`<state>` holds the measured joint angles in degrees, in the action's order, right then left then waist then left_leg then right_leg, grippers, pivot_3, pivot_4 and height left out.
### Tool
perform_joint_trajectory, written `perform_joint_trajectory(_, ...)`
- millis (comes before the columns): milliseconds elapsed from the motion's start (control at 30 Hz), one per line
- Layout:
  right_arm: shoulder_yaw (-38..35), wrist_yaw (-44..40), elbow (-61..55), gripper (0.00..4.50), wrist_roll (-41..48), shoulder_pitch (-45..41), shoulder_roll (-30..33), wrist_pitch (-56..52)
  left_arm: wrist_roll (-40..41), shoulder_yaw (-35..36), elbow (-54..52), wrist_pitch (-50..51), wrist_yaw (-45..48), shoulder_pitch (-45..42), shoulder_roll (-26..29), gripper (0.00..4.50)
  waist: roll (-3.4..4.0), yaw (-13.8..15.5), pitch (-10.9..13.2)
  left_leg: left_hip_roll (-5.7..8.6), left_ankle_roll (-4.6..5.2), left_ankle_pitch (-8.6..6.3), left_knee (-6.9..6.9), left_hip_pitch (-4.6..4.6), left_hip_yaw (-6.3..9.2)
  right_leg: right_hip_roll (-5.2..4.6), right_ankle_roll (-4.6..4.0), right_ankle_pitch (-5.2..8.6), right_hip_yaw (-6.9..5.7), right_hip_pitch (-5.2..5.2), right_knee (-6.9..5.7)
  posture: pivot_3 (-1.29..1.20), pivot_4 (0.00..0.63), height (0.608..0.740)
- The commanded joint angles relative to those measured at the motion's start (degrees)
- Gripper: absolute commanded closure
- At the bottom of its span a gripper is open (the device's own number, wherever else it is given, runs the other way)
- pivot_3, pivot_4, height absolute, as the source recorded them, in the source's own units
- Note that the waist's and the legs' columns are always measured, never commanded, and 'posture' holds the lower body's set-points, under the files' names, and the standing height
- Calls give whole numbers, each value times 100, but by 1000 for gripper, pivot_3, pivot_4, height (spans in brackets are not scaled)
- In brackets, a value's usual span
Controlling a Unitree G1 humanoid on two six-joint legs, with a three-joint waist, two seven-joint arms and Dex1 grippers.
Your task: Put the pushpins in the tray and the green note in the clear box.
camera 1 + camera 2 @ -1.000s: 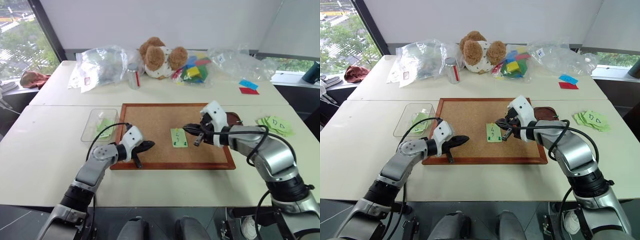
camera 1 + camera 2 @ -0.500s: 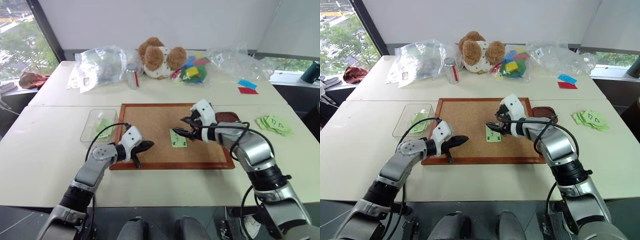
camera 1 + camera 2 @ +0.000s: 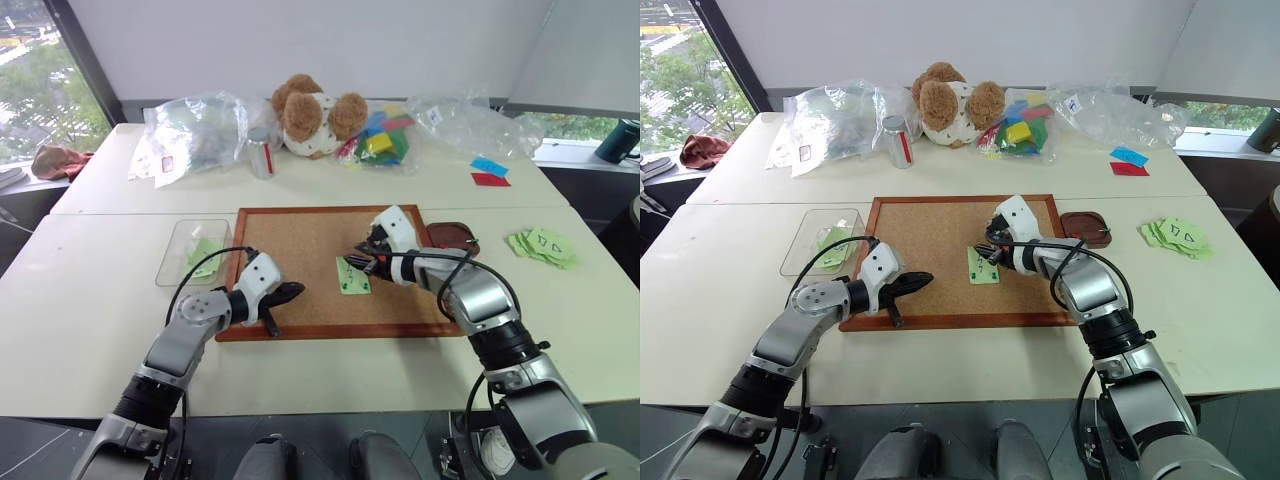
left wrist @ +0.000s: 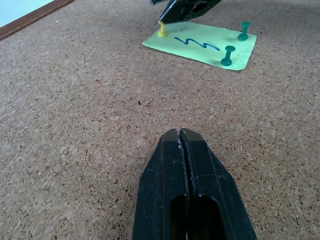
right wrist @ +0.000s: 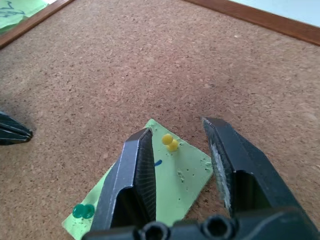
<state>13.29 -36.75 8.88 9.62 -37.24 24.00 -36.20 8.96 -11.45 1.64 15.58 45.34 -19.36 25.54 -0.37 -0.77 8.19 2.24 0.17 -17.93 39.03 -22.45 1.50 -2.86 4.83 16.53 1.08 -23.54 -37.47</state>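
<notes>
The green note (image 3: 352,278), with a zigzag squiggle, lies pinned near the middle of the corkboard (image 3: 300,240). Two green pushpins (image 4: 228,54) hold its near corners and a yellow pin (image 5: 170,142) holds a far corner. My right gripper (image 5: 177,131) is low over the note, open, its fingers either side of the yellow pin without touching it. My left gripper (image 4: 179,134) is shut and empty, resting on the cork to the left of the note. The reddish-brown tray (image 3: 1084,224) sits off the board's right edge. The clear box (image 3: 193,252) stands left of the board with green papers inside.
A loose pile of green notes (image 3: 545,246) lies at the right. Along the back of the table are a plush bear (image 3: 308,112), a can (image 3: 262,152), clear plastic bags (image 3: 195,130) and a bag of coloured blocks (image 3: 385,135).
My right gripper has come forward and down from beside the note's right edge to sit over its far corner around the yellow pin. The left gripper has stayed put.
</notes>
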Motion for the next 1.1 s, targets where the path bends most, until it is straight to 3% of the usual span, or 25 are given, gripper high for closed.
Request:
perform_joint_trajectory(33, -22, -82, -1, 2833, -67, -132, -73, 138, -46, 32, -71, 55, -35, 96, 24, 4500, 0, 0, 0, 0, 0, 0, 0, 0, 0, 0, 0, 0, 0, 0, 0, 0, 150, 740)
perform_joint_trajectory(333, -47, -151, 200, 2833, -212, -103, -181, 237, -53, 15, -173, 70, -36, 205, 66, 4500, 0, -4, 0, 0, 0, 0, -1, 0, 0, 0, 0, 0, 0, -1, 0, 0, 150, 740)
perform_joint_trajectory(433, -70, -175, 208, 3616, -227, -106, -206, 262, -52, 21, -198, 96, -43, 229, 77, 4500, 0, -2, 0, 0, 0, 0, -4, 0, 0, 0, 0, 0, 0, -2, 0, 0, 150, 740)
perform_joint_trajectory(500, -96, -178, 154, 4455, -218, -106, -216, 253, -70, 4, -184, 128, -18, 242, 115, 4500, 0, -3, 0, 0, -1, 0, -3, 0, 0, 0, 0, 0, 0, -2, 0, 0, 150, 740)
perform_joint_trajectory(1100, -773, 6, -1290, 4455, 132, -128, 115, -760, -124, -157, -71, 343, 110, 461, 168, 4500, 7, -5, -4, 0, 14, -8, -8, 5, 0, 0, 0, 0, 1, 0, 0, 0, 150, 740)
